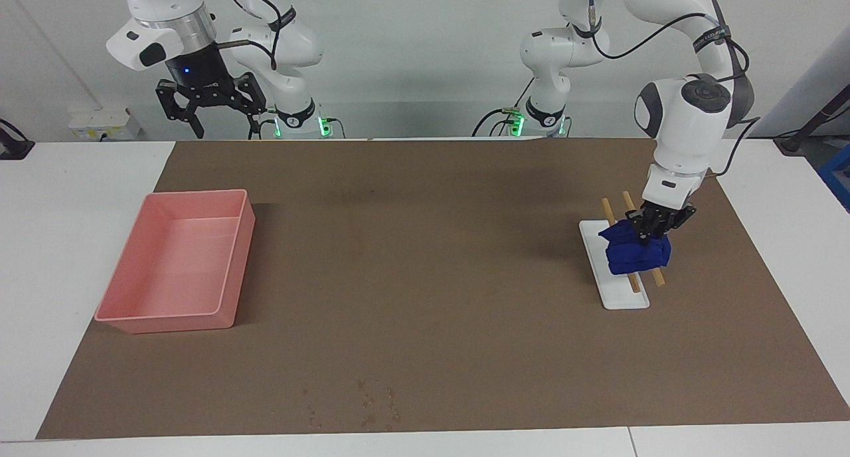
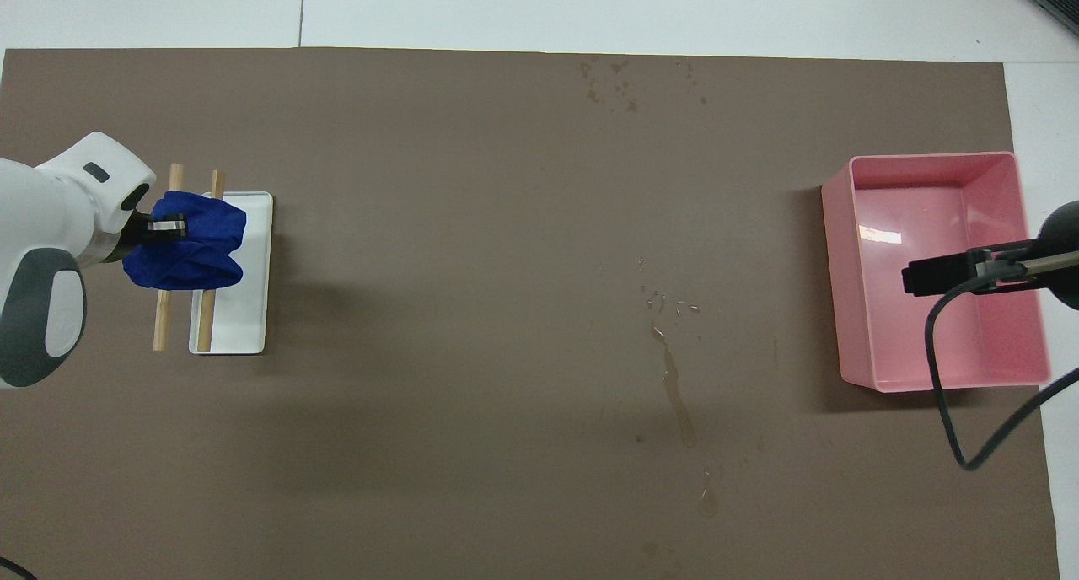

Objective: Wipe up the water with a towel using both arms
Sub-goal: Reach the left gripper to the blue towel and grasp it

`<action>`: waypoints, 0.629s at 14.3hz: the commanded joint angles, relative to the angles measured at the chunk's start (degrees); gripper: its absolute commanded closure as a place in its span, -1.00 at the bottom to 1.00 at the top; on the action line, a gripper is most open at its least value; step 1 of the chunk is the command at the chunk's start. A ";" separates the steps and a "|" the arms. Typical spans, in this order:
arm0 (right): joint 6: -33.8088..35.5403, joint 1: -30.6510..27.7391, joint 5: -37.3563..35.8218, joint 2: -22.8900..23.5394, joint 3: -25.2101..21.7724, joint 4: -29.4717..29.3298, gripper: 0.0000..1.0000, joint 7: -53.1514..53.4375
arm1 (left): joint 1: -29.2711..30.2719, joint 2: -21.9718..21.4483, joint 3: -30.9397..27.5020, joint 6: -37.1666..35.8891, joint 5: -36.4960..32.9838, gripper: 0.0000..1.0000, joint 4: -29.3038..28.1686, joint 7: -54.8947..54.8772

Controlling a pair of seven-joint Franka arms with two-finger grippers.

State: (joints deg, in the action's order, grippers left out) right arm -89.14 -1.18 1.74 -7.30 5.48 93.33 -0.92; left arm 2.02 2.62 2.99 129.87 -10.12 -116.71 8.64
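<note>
Towel: the towel [image 1: 636, 253], a deep-blue lump of folds, lies on two wooden sticks [image 1: 631, 283] that run across a white tray [image 1: 623, 296], at the left arm's end of the brown mat [image 1: 425, 277].
Landmark: every place below is given against the white tray.
Left gripper: the left gripper [image 1: 649, 232] is down on the top of the towel, at the edge of the lump nearer to the robots; its fingers are drawn together and pinch a fold of the blue cloth.
Left arm: it bends down over the mat's edge beside the white tray, wrist pointing steeply down.
Right gripper: the right gripper [image 1: 211, 105] hangs in the air well apart from the white tray, over the right arm's end of the table, fingers spread wide and holding nothing; this arm waits.
Pink tray: the pink tray [image 1: 226, 258] sits on the mat well apart from the white tray, toward the right arm's end.
Water: a water streak [image 2: 679, 394] and scattered water drops [image 2: 620, 83] lie on the mat between the white tray and the pink tray, the drops farther from the robots than the white tray.
</note>
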 commanded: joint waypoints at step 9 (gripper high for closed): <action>0.01 -0.58 4.76 -1.85 0.23 2.39 -1.00 -1.10 | 2.98 -1.22 -0.61 -16.46 19.03 1.00 13.06 0.50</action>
State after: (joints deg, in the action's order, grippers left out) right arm -89.06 -1.17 5.41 -7.57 5.48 93.98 -0.92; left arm 3.12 2.12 2.52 120.24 1.02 -109.34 9.00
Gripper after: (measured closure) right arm 0.000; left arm 0.868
